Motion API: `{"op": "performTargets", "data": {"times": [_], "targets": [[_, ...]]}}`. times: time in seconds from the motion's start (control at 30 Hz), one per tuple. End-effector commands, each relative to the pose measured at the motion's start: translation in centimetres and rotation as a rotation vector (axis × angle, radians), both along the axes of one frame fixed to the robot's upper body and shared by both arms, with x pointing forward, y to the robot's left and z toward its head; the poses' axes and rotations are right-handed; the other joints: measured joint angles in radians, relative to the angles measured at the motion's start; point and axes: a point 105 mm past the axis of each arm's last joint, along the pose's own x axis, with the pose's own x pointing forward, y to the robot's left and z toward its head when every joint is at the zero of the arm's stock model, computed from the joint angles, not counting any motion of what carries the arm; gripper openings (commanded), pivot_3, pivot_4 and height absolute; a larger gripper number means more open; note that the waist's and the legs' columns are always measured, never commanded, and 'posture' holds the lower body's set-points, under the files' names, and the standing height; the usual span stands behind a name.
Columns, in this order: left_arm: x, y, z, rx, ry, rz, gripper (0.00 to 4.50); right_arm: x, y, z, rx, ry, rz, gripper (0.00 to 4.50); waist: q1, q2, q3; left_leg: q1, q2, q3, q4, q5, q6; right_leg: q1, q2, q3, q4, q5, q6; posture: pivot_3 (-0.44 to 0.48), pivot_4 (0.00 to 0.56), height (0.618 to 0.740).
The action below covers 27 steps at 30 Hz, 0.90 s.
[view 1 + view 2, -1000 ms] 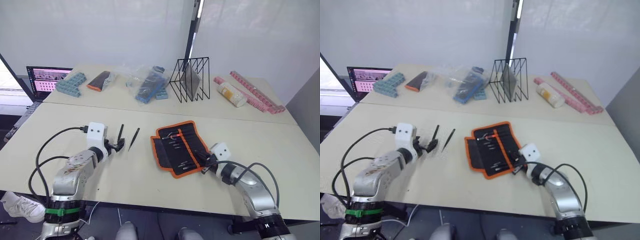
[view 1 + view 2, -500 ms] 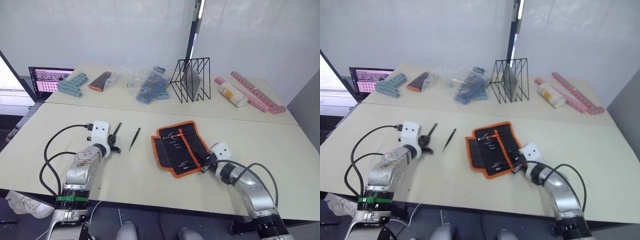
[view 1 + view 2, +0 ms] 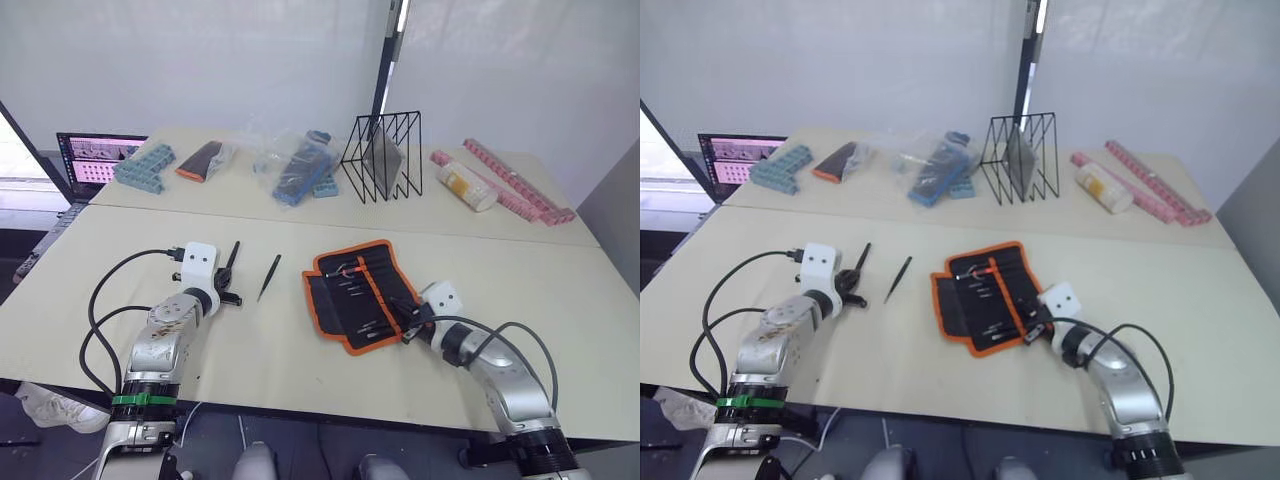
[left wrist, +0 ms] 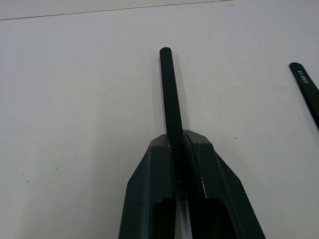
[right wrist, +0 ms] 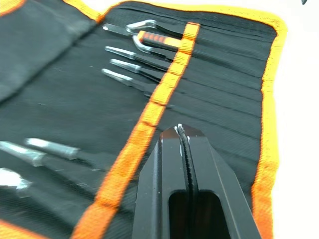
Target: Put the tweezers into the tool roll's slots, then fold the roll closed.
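My left gripper (image 3: 228, 293) is shut on one black tweezers (image 3: 233, 258), low over the table at the left; in the left wrist view the tweezers (image 4: 168, 94) stick out past the closed fingers (image 4: 149, 174). A second tweezers (image 3: 268, 277) lies loose on the table just to its right. The tool roll (image 3: 352, 295) lies open in the middle, black with orange edging. Several metal-tipped tools sit in its slots (image 5: 149, 64), across the orange stripe (image 5: 152, 109). My right gripper (image 5: 180, 130) is shut and sits over the roll's near right part.
Along the back of the table stand a laptop (image 3: 95, 160), teal blocks (image 3: 142, 167), a plastic-wrapped pouch (image 3: 205, 160), a bag of blue parts (image 3: 300, 170), a black wire rack (image 3: 382, 158), a bottle (image 3: 465, 187) and pink strips (image 3: 510, 185).
My left gripper has closed on the tweezers, which it stood open beside a second ago, and its arm has drawn in. The right arm has not moved.
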Motion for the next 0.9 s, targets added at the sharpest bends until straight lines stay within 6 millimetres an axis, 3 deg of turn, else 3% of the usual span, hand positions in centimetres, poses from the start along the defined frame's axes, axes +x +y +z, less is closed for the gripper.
{"op": "performTargets", "data": {"times": [0.03,0.23,0.37,0.47,0.6,0.77,0.9], "targets": [[-0.1,-0.5,1.7,-0.051,-0.065,-0.052,0.02,-0.7,-0.1,2.1,0.017,-0.059,-0.025,0.0,0.0,0.001,0.001,-0.001,0.0,0.0,0.0,0.0,0.0,-0.001,0.0,0.0,0.0,0.0,0.0,0.0,0.15,0.713],[0.2,-2.1,4.7,-0.062,-0.133,-0.195,0.02,-1.7,0.2,1.4,0.017,-0.035,-0.047,0.0,-0.001,0.0,0.001,-0.006,0.0,0.0,0.0,0.001,-0.002,-0.007,0.0,0.0,0.001,0.0,0.0,0.0,0.15,0.713],[-0.1,-5.5,8.1,-0.057,-0.18,-0.423,0.02,-2.1,0.6,0.7,0.03,-0.015,-0.065,0.0,0.0,0.0,0.002,-0.006,0.0,0.0,0.0,0.001,-0.002,-0.008,0.001,0.0,0.001,0.0,0.0,0.0,0.15,0.713],[-0.6,-7.4,9.5,-0.045,-0.165,-0.558,0.02,-2.2,0.6,0.2,0.031,-0.002,-0.082,0.0,0.0,0.0,0.002,-0.008,0.0,0.0,0.0,0.001,-0.002,-0.008,0.0,0.0,0.001,0.0,0.0,0.0,0.15,0.713],[-1.7,-10.8,10.1,0.072,-0.099,-0.81,0.02,-2.3,0.5,-0.7,0.021,0.021,-0.1,0.0,-0.002,0.0,0.002,-0.008,0.0,-0.001,0.0,0.002,-0.002,-0.009,0.001,0.0,0.001,0.0,0.0,0.0,0.15,0.713],[-2.1,-13.0,10.1,0.174,-0.02,-0.984,0.02,-2.3,0.5,-1.1,0.002,0.027,-0.104,0.0,-0.002,0.0,0.002,-0.008,0.0,-0.001,0.001,0.002,-0.002,-0.009,0.001,0.0,0.001,0.0,0.0,0.0,0.15,0.713],[-2.5,-14.1,8.8,0.33,0.11,-1.095,0.02,-2.4,0.5,-1.3,0.009,0.029,-0.115,0.0,-0.002,0.0,0.002,-0.008,0.0,-0.001,0.001,0.002,-0.002,-0.009,0.002,0.0,0.002,0.0,0.0,0.0,0.15,0.713]]}}
